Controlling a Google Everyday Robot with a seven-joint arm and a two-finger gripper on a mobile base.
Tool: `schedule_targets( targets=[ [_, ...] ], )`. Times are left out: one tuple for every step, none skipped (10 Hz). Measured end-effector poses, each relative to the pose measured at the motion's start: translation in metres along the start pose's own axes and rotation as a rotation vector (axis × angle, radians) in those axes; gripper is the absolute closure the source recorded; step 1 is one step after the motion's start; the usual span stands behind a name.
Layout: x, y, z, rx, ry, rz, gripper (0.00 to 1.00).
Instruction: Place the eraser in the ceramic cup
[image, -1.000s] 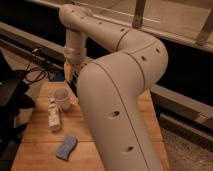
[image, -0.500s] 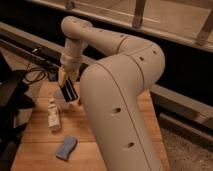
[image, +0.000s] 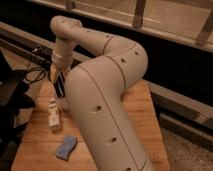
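Note:
My gripper (image: 58, 80) hangs fingers down over the back left part of the wooden table (image: 140, 115). It is shut on the eraser (image: 60, 88), a slim dark block that hangs upright below the fingers. The ceramic cup (image: 62, 103) is right under the eraser. Only a small pale part of it shows, the rest being hidden by my arm. I cannot tell whether the eraser's lower end is inside the cup.
A white bottle (image: 53, 116) stands upright left of the cup. A light-blue sponge (image: 66, 147) lies near the table's front left. Dark equipment (image: 15, 97) and cables (image: 34, 75) sit off the left edge. My large white arm (image: 105, 115) covers the table's middle.
The gripper with the eraser has come down over the cup. The cup, in plain view one second ago, is now mostly covered by the gripper and arm.

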Motion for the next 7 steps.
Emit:
schedule_targets(
  targets=[
    [-0.009,-0.007,0.000,0.042,-0.005,0.018,0.88],
    [-0.019,-0.020,-0.004,0.065,-0.024,0.069,0.88],
    [-0.022,-0.032,-0.009,0.072,-0.041,0.114,0.88],
    [-0.027,-0.041,-0.017,0.078,-0.073,0.154,0.88],
    [-0.030,-0.043,-0.021,0.077,-0.094,0.161,0.88],
    [-0.032,-0.037,-0.027,0.059,-0.134,0.166,0.88],
    [-0.026,-0.035,-0.032,0.049,-0.162,0.170,0.88]
  ],
)
